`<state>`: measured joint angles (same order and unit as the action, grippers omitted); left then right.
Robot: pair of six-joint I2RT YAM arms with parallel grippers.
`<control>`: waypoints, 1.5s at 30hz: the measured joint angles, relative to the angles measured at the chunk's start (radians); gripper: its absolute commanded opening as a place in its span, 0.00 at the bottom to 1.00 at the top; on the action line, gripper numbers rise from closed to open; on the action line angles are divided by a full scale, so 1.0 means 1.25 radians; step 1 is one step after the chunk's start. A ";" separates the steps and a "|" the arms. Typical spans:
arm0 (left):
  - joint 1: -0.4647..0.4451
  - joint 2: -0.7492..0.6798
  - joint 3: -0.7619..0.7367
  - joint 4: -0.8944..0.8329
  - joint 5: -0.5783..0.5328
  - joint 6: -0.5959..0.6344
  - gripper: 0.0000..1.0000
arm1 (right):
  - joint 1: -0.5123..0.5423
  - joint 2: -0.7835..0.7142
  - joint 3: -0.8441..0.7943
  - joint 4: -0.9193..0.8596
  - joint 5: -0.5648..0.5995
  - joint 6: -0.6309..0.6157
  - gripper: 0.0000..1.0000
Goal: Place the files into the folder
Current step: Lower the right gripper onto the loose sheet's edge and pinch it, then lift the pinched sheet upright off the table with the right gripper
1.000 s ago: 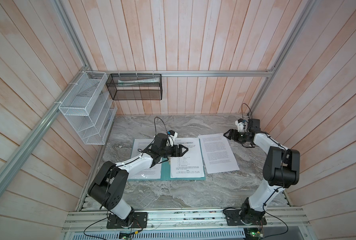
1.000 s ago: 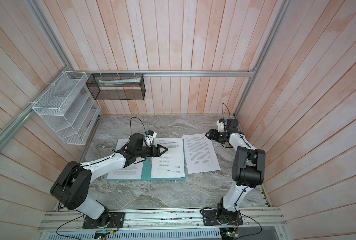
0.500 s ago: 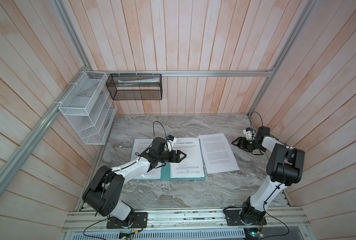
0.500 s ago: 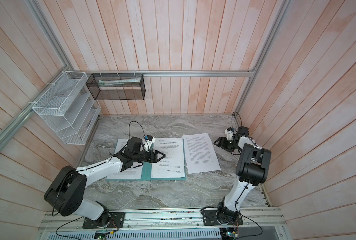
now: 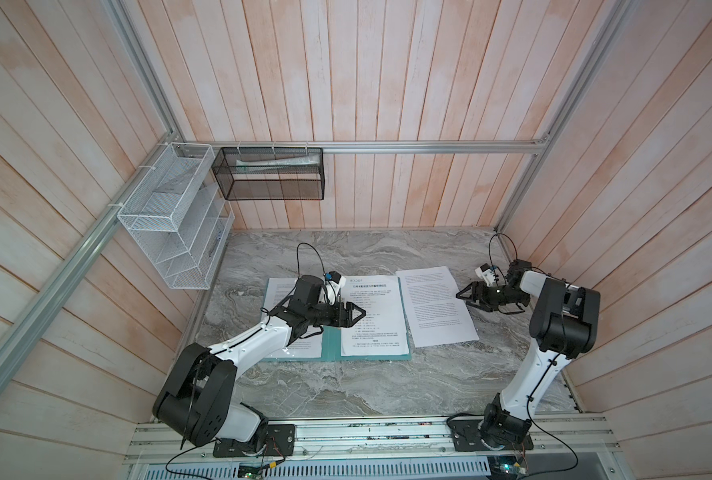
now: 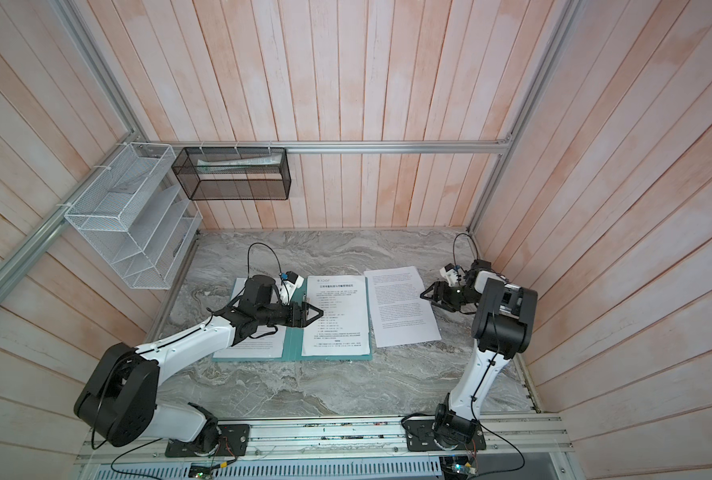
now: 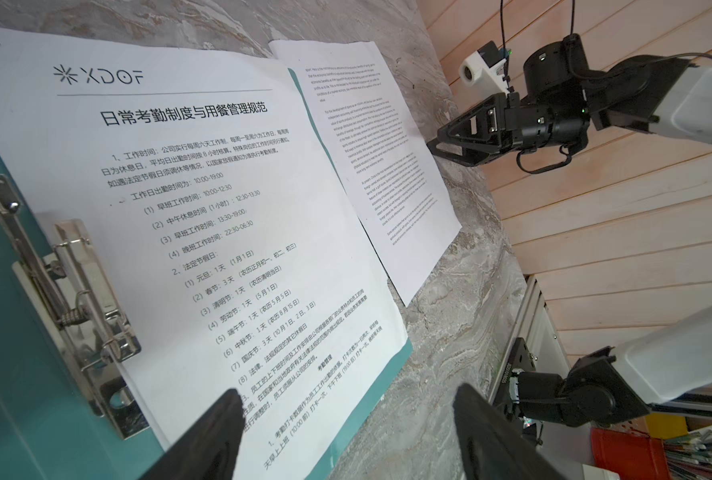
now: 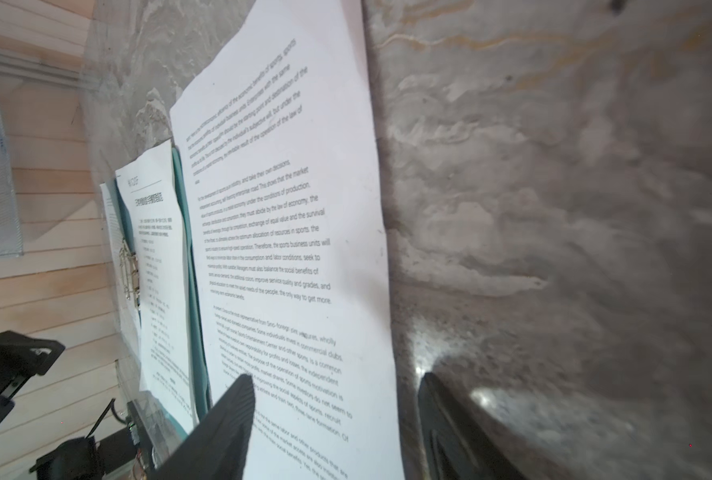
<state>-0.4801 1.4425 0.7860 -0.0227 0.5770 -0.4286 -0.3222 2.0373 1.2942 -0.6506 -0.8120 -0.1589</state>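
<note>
The teal folder lies open on the marble table. A white sheet rests on its left flap. A headed sheet covers its right flap beside the metal clip. Another of the files lies loose on the table right of the folder. My left gripper hovers open over the headed sheet. At the loose sheet's right edge my right gripper is open, one finger over paper, the other over marble.
A white wire rack hangs on the left wall. On the back wall is a black mesh basket holding rolled papers. Wooden walls close in on three sides. A metal rail runs along the front.
My right gripper has come forward along the loose sheet's right edge and its jaws have narrowed a little. My left gripper has shifted slightly toward the front over the headed sheet.
</note>
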 measured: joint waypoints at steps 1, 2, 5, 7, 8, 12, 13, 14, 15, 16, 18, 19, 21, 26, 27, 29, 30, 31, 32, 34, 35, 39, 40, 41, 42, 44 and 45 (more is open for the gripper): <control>0.002 0.000 0.000 -0.001 0.001 0.000 0.81 | 0.000 0.009 0.004 -0.003 -0.018 -0.005 0.63; 0.004 0.001 0.000 -0.001 0.003 0.000 0.81 | 0.000 0.017 0.006 -0.004 -0.035 -0.009 0.63; 0.009 0.001 0.000 -0.001 0.004 0.000 0.81 | 0.001 0.035 0.007 -0.005 -0.082 -0.020 0.60; 0.012 0.001 0.000 -0.001 0.006 0.000 0.81 | 0.002 0.045 0.007 -0.007 -0.106 -0.023 0.58; 0.013 0.001 0.000 -0.001 0.006 0.000 0.81 | 0.003 0.048 0.007 -0.007 -0.115 -0.023 0.54; 0.013 0.001 0.000 0.000 0.009 0.000 0.81 | 0.010 0.065 0.007 -0.011 -0.136 -0.027 0.43; 0.013 0.001 0.000 0.000 0.009 0.000 0.81 | 0.012 0.069 0.007 -0.012 -0.139 -0.029 0.42; 0.013 0.001 0.000 0.000 0.009 0.000 0.81 | 0.015 0.073 0.007 -0.014 -0.143 -0.028 0.42; 0.013 0.001 0.000 0.000 0.009 0.000 0.81 | 0.017 0.077 0.008 -0.016 -0.149 -0.026 0.39; 0.013 0.001 0.000 0.000 0.009 0.000 0.81 | 0.020 0.079 0.008 -0.016 -0.152 -0.026 0.37; 0.014 0.001 0.000 0.000 0.009 0.000 0.81 | 0.024 0.086 0.009 -0.018 -0.156 -0.023 0.33; 0.014 0.001 0.000 0.000 0.009 0.000 0.81 | 0.026 0.088 0.009 -0.019 -0.158 -0.022 0.30; 0.015 0.001 0.000 0.000 0.009 0.000 0.81 | 0.028 0.093 0.009 -0.019 -0.161 -0.020 0.29; 0.018 0.001 -0.001 0.000 0.008 -0.001 0.81 | 0.028 0.101 0.009 -0.016 -0.156 -0.018 0.00; 0.018 0.001 -0.001 0.000 0.008 -0.001 0.81 | 0.029 0.105 0.009 -0.020 -0.162 -0.012 0.00; 0.018 0.001 -0.001 0.000 0.008 -0.001 0.81 | 0.030 0.106 0.009 -0.018 -0.162 -0.014 0.00; 0.018 0.001 -0.001 0.000 0.008 -0.001 0.81 | 0.030 0.106 0.009 -0.017 -0.163 -0.014 0.00; 0.019 0.001 -0.001 0.000 0.008 -0.001 0.81 | 0.030 0.106 0.009 -0.017 -0.166 -0.014 0.00; 0.019 0.001 -0.001 0.000 0.008 -0.001 0.81 | 0.030 0.106 0.009 -0.015 -0.172 -0.014 0.00; 0.019 0.001 -0.001 0.000 0.008 -0.001 0.81 | 0.030 0.105 0.007 -0.008 -0.191 -0.014 0.00; 0.019 0.001 -0.001 0.000 0.008 -0.001 0.81 | 0.030 0.102 0.005 0.000 -0.206 -0.010 0.00; 0.019 0.001 -0.001 0.000 0.008 -0.005 0.81 | 0.027 0.059 -0.023 0.045 -0.270 0.026 0.00; 0.019 0.001 -0.001 0.000 0.008 -0.007 0.81 | 0.026 0.042 -0.031 0.060 -0.282 0.043 0.00; 0.019 0.001 -0.001 0.000 0.008 -0.008 0.81 | 0.025 0.022 -0.039 0.078 -0.294 0.064 0.00; 0.019 0.001 -0.001 0.000 0.008 -0.008 0.81 | 0.024 0.000 -0.046 0.100 -0.301 0.092 0.00; 0.019 0.001 -0.001 0.000 0.004 -0.011 0.81 | 0.024 -0.037 -0.055 0.143 -0.299 0.150 0.00; 0.019 0.001 -0.001 0.000 0.001 -0.013 0.81 | 0.025 -0.051 -0.056 0.157 -0.294 0.172 0.00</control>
<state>-0.4564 1.4433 0.7849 -0.0231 0.5781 -0.4450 -0.2909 1.9736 1.2236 -0.4541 -1.1790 0.0555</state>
